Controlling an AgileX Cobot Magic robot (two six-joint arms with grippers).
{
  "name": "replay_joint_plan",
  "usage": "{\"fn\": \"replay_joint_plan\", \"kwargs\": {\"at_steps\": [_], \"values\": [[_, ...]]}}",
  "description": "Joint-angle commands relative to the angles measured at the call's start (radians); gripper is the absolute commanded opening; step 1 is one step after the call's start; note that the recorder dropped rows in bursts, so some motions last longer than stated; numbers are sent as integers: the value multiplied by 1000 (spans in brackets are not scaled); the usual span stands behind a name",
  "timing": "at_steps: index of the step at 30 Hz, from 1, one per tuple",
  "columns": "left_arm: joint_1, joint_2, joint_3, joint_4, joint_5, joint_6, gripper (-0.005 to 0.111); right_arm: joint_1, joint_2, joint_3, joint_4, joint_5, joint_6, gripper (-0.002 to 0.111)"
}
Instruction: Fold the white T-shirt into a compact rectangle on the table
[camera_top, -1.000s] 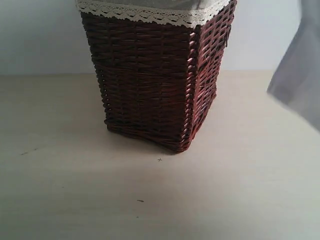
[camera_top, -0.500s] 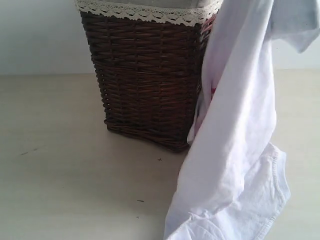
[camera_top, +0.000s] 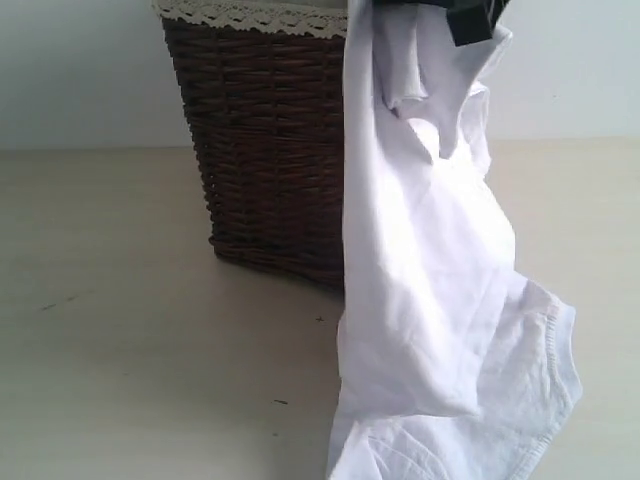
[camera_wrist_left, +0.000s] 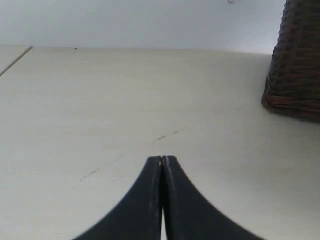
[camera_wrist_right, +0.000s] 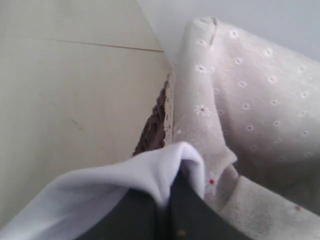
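Pale beige worktop (camera_top: 120, 350) runs back to a plain light wall, with only a few dark scuffs on its left part. Over that part the left end effector (camera_wrist_left: 162, 162) hangs low, jaws pressed together on nothing, well apart from the cloth. Toward the middle stands a dark wicker basket (camera_top: 270, 150) with a lace-edged liner (camera_top: 250, 15). In front of its right side the white T-shirt (camera_top: 430, 280) hangs in a long drape from the right end effector (camera_top: 470, 18), whose jaws are closed on a pinch of fabric up near the basket rim (which part of the garment, I cannot tell). Its lower folds seem to reach the worktop at the near edge of the exterior view, with a hemmed edge on the right. I judge it light, limp and not fragile. It will sag, twist and cling to itself, so one pinch will not spread it. Better holds would be two spaced points on a seamed edge, shoulders or hem, where stitching gives firmer purchase.
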Motion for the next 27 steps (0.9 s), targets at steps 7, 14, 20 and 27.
{"fn": "replay_joint_plan", "kwargs": {"at_steps": [7, 14, 20, 27], "values": [[0, -6, -4, 1, -7, 3, 0, 0, 42, 6, 15, -536, 11, 0], [0, -6, -4, 1, -7, 3, 0, 0, -7, 6, 15, -711, 149, 0], [0, -6, -4, 1, -7, 3, 0, 0, -133, 6, -176, -732, 168, 0], [0, -6, -4, 1, -7, 3, 0, 0, -194, 6, -397, -543, 459, 0]]}}
